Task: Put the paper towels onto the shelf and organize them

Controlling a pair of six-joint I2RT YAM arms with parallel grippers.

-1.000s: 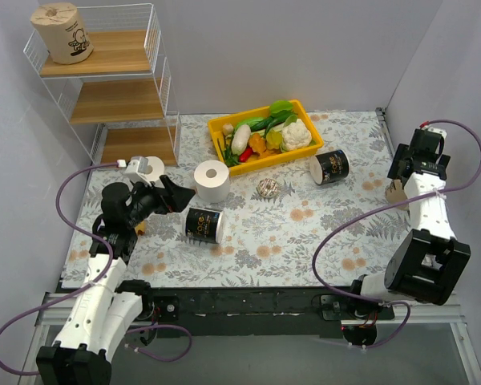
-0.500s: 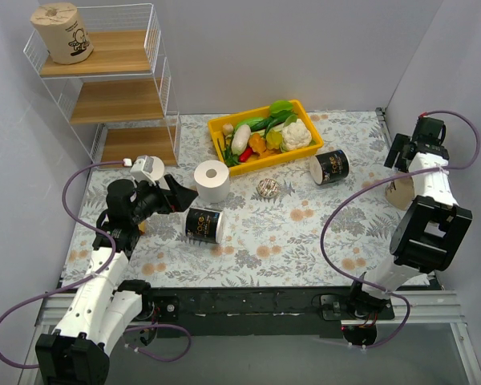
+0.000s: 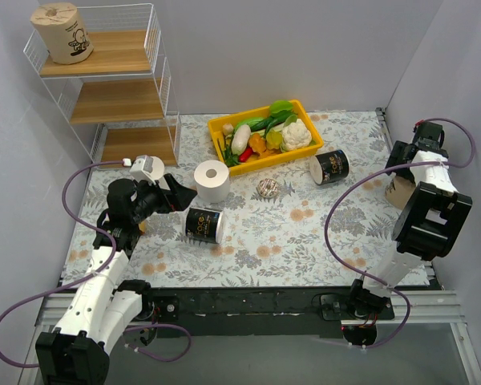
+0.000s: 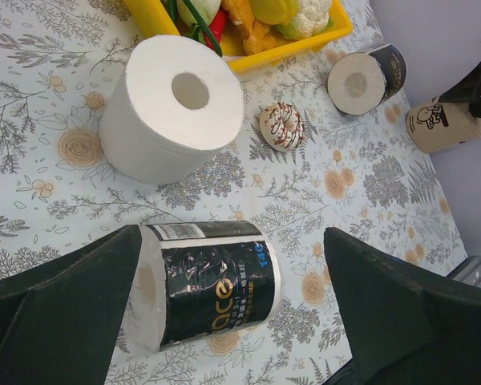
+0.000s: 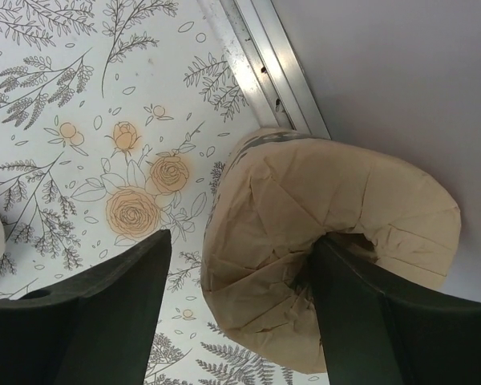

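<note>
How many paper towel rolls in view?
6: tan roll on the shelf, two white rolls and black roll by the left hand, other black by the bin, other tan at the right hand. More may be hidden.

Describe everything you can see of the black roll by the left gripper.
The black roll lies on its side on the floral cloth, in crinkled black wrap with pale lettering. One white end with its core hole shows. It sits below and just ahead of the open left gripper, apart from the white roll.

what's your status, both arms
Left gripper open over black-wrapped roll lying on its side. Right gripper open at tan-wrapped roll by the right wall. White roll close beside the black one.
</note>
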